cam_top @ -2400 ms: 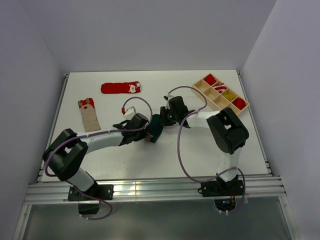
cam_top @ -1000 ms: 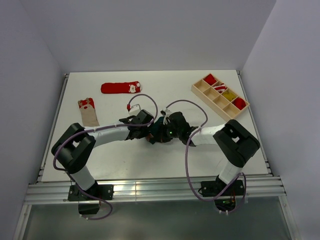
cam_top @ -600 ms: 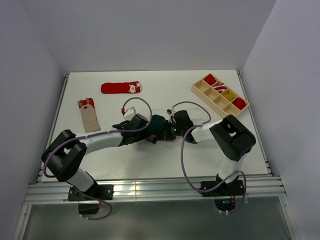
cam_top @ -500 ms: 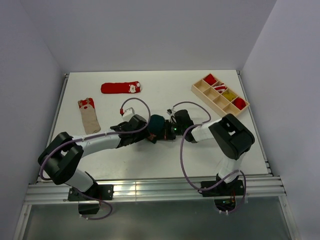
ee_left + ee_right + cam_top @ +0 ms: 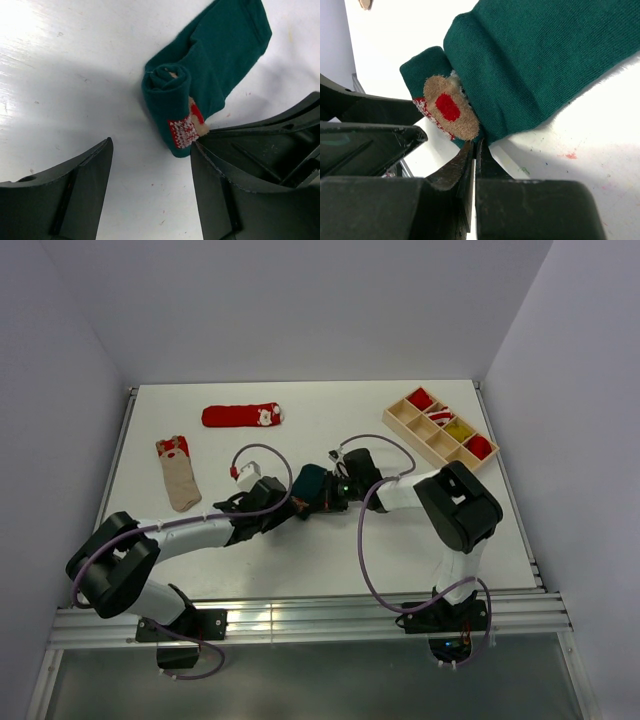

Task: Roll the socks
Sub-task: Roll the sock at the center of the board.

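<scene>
1. The dark green sock (image 5: 310, 483) lies in the middle of the white surface (image 5: 300, 560), between the two hands.
2. One end of it is rolled into a fat little roll. The other end lies flat.
3. A tan patch with a red spot sticks out at the side of the roll.
4. The left hand (image 5: 150, 150) is wide and holds nothing. The roll sits just in front of its fingers.
5. The right hand (image 5: 474, 150) is pressed tight together, with its tips right up against the tan patch. An edge of the sock is pinched between them.
6. A red sock (image 5: 243, 416) lies flat at the far side, well apart from both hands.
7. A beige sock (image 5: 178, 472) with a red top lies flat on the left.
8. A wooden box (image 5: 424, 446) with small parts sits at the far right, with red and yellow things inside.
</scene>
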Robot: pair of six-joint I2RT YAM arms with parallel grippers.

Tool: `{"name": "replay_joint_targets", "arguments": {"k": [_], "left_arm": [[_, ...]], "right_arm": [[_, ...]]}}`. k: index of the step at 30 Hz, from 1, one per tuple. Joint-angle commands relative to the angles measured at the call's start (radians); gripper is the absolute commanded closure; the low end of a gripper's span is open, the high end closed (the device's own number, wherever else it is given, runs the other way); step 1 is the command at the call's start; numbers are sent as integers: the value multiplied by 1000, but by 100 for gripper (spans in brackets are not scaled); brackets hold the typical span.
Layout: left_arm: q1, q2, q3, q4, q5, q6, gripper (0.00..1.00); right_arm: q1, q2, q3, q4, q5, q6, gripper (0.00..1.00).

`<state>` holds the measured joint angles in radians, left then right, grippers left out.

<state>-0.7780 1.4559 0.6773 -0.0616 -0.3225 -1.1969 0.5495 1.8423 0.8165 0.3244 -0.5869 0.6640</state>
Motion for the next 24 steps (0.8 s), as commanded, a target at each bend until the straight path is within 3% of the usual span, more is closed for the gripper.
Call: {"name": "replay_joint_targets", "arguments": {"k": [1, 5, 15, 24], "left_arm": [[13, -12, -25, 52, -46, -82, 32], [40, -54, -106, 210, -58, -135, 34], [92, -16, -188, 489, -4, -98, 36], [105, 81, -167, 526, 7, -73, 49]], "right_arm": [[-6, 21, 35, -41, 16, -26, 100], [-5, 29, 44, -48, 12, -26, 100], [-2, 43, 76, -77, 2, -29, 100], [0, 61, 102, -100, -2, -30, 100]]}}
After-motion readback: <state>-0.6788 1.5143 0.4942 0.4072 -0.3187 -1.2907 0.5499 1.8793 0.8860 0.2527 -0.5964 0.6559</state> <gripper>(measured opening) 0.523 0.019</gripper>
